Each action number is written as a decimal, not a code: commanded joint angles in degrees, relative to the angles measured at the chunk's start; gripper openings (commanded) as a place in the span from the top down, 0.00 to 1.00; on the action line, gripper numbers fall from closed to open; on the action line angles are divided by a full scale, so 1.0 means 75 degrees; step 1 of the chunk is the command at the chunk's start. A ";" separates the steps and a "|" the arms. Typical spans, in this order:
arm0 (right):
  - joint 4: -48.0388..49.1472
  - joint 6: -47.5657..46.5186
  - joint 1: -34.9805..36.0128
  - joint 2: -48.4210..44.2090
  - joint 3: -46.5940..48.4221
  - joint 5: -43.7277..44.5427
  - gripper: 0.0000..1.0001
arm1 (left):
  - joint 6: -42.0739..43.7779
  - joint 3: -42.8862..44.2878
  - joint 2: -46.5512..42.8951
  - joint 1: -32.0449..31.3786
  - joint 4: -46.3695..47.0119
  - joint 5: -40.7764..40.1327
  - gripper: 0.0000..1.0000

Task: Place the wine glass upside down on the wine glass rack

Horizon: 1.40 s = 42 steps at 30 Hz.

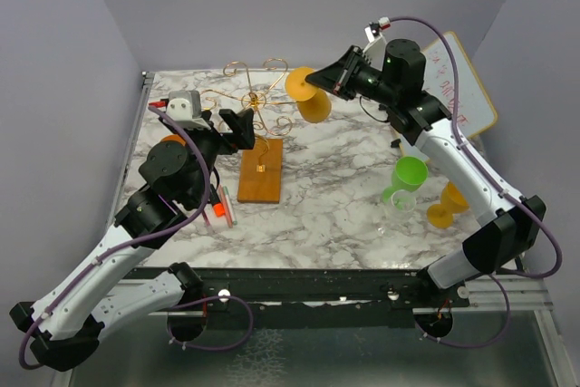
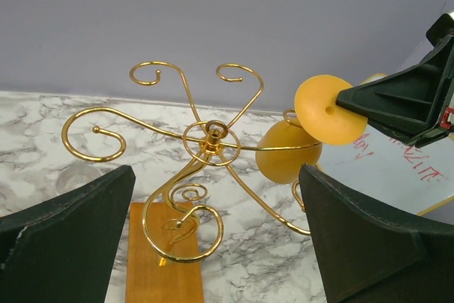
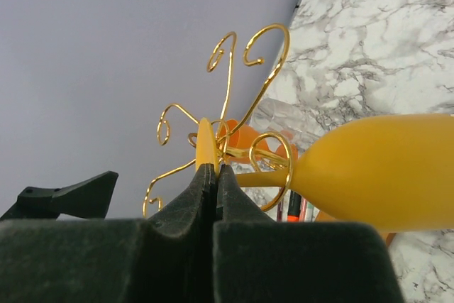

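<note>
The gold wire wine glass rack (image 1: 256,97) stands on its orange-brown wooden base (image 1: 261,169); it also shows in the left wrist view (image 2: 211,136). My right gripper (image 1: 314,79) is shut on the flat foot of a yellow wine glass (image 1: 314,108), held tilted with the bowl lower, at the rack's right side. In the right wrist view the fingertips (image 3: 204,175) pinch the foot, and the stem crosses a spiral loop (image 3: 273,172) with the bowl (image 3: 376,172) beyond. My left gripper (image 1: 237,129) is open and empty, just left of the rack (image 2: 216,246).
A green glass (image 1: 408,174), a clear glass (image 1: 401,206) and an orange-yellow glass (image 1: 446,206) stand at the right. A whiteboard (image 1: 462,88) leans at the back right. Markers (image 1: 222,206) lie left of the base.
</note>
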 commanded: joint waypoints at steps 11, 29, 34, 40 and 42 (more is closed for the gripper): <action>0.0159 -0.0365 0.0015 0.0879 0.0651 -0.0129 0.96 | 0.0184 -0.0025 0.0063 -0.0030 0.0228 -0.0062 0.01; -0.0811 -0.1190 0.0013 0.0849 0.1226 0.0854 0.46 | 0.0229 -0.0020 0.0163 -0.0030 0.0307 0.0084 0.01; -0.0944 -0.1634 0.0015 0.0518 0.1113 0.1450 0.40 | 0.0225 -0.0002 0.0146 -0.0029 0.0261 0.0124 0.01; -0.1622 -0.2379 0.0019 -0.0345 0.0873 0.2521 0.36 | 0.0217 0.0159 0.0155 -0.0024 0.0029 0.0402 0.01; -0.1788 -0.2568 0.0015 -0.0818 0.0509 0.2981 0.35 | 0.0195 0.0207 0.0137 -0.0030 -0.0037 0.0518 0.01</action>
